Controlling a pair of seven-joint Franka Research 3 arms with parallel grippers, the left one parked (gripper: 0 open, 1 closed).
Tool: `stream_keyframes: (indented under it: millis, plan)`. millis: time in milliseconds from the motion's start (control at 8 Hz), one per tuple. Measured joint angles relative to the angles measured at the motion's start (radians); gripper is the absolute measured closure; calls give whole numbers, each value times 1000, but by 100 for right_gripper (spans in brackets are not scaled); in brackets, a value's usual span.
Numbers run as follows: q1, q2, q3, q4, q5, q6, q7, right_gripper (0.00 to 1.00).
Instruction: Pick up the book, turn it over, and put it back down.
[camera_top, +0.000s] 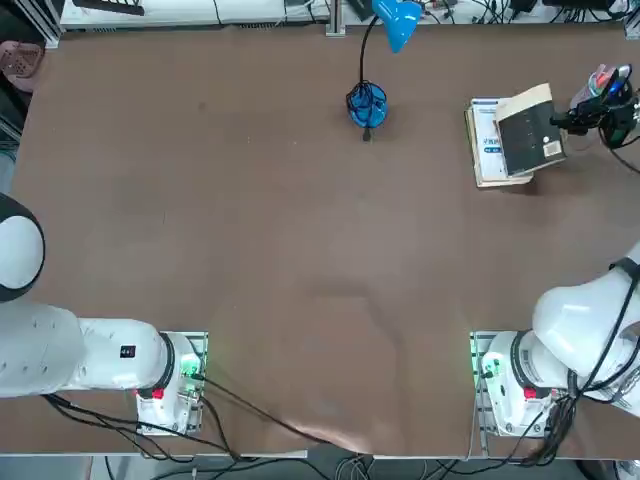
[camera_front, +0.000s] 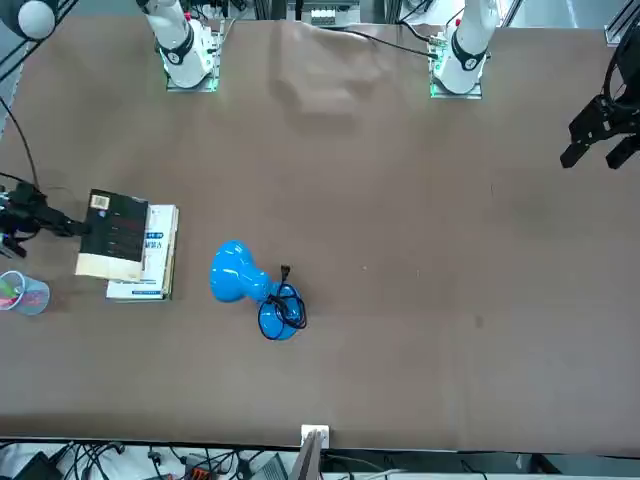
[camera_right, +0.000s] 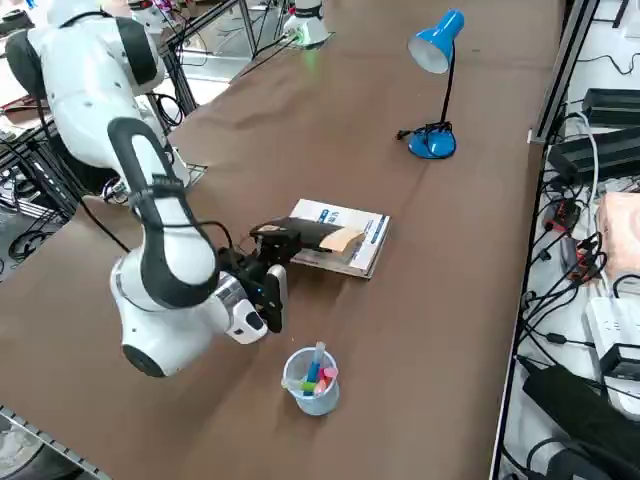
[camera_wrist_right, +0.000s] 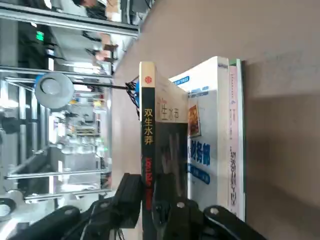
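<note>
The book (camera_top: 528, 128) is a thin dark paperback with a tan band at its far end, at the table's far right. My right gripper (camera_top: 568, 122) is shut on its spine edge, reaching in from the right. In the wrist view the black spine (camera_wrist_right: 148, 135) with pale lettering stands between my fingers (camera_wrist_right: 127, 200). The book (camera_right: 315, 237) is tilted up over a white book; whether its other edge still rests there I cannot tell. From the front, the book (camera_front: 115, 232) shows a dark face with a small label, held by the gripper (camera_front: 70, 226).
A white book with blue lettering (camera_top: 487, 150) lies under the held one, on top of another book. A blue desk lamp (camera_top: 366, 105) stands at the far middle. A clear cup of pens (camera_top: 605, 80) sits just beyond my gripper, near the right edge.
</note>
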Motion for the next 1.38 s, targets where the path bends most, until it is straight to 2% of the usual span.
stream_keyframes:
  millis: [500, 875, 1125, 1375]
  plan:
    - [42, -172, 8, 121, -239, -15, 166, 89]
    - [160, -279, 11, 145, -486, -1, 206, 89]
    - [246, -341, 14, 144, -675, 97, 209, 89]
    - [318, -398, 14, 120, -750, 136, 238, 89]
